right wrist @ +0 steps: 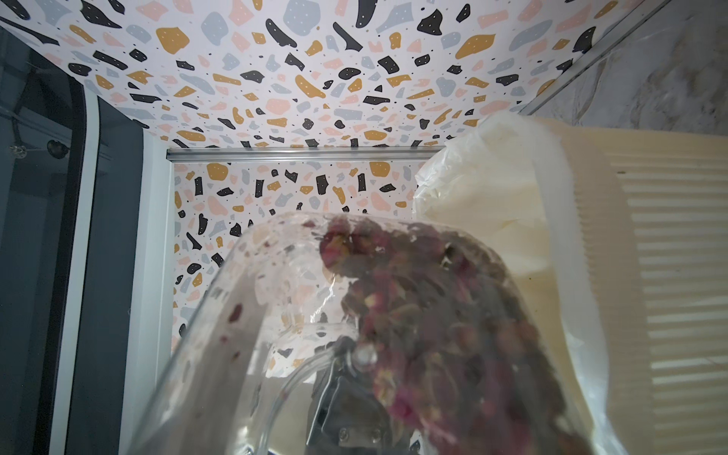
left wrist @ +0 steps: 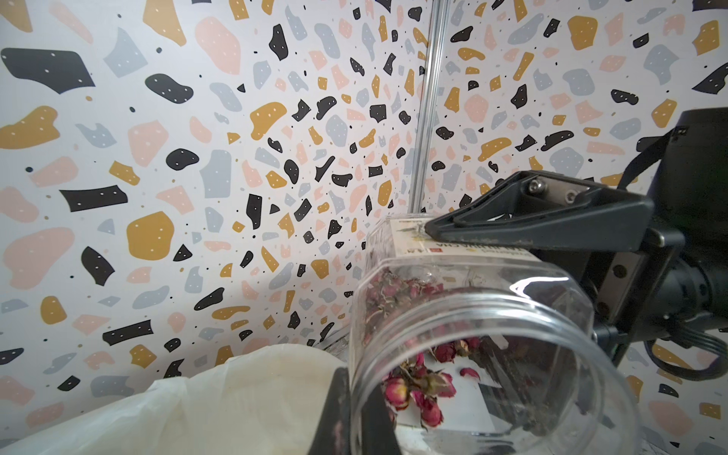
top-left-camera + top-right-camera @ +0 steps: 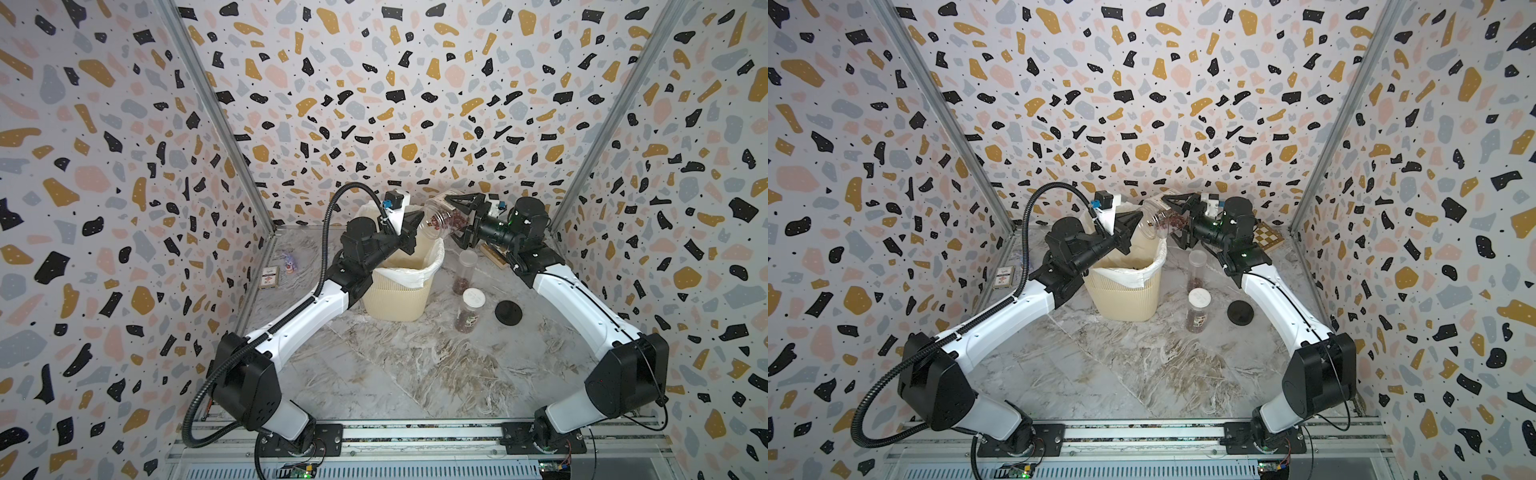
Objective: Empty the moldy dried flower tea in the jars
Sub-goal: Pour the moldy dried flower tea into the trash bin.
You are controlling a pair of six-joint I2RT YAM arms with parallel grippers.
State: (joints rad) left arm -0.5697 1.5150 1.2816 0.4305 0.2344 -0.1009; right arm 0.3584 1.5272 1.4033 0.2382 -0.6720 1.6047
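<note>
**Entry, nearest first.**

- Mounting rail (image 3: 415, 432), running across the front edge.
- Marbled surface (image 3: 395, 365), bare in its middle.
- White-lidded jar (image 3: 469, 309), upright and closed. A layer of dried flower tea (image 3: 465, 322) sat at its bottom.
- Black lid (image 3: 508, 311), lying loose just beside that jar.
- Tall tube (image 3: 465, 272), upright and lidded, likewise holding tea.
- Cream bin (image 3: 395, 299), with a white bag (image 3: 415, 272) folded over its rim.
- Squat jar (image 3: 438, 220), farthest and lidless. It was tipped with its mouth above the bin's far rim. The right hand (image 3: 451, 222) was clamped on its base end.
- Tea in the squat jar, which we recorded as lying along the lower wall, short of the mouth.
- Left hand (image 3: 415, 230), pressed together and empty, just beside that mouth.

**Handling note.** We judged that the pour wanted a steeper tilt with the mouth well inside the bag. It also wanted a gentle shake, a firm clamp, and the left hand clear of the fall.
</note>
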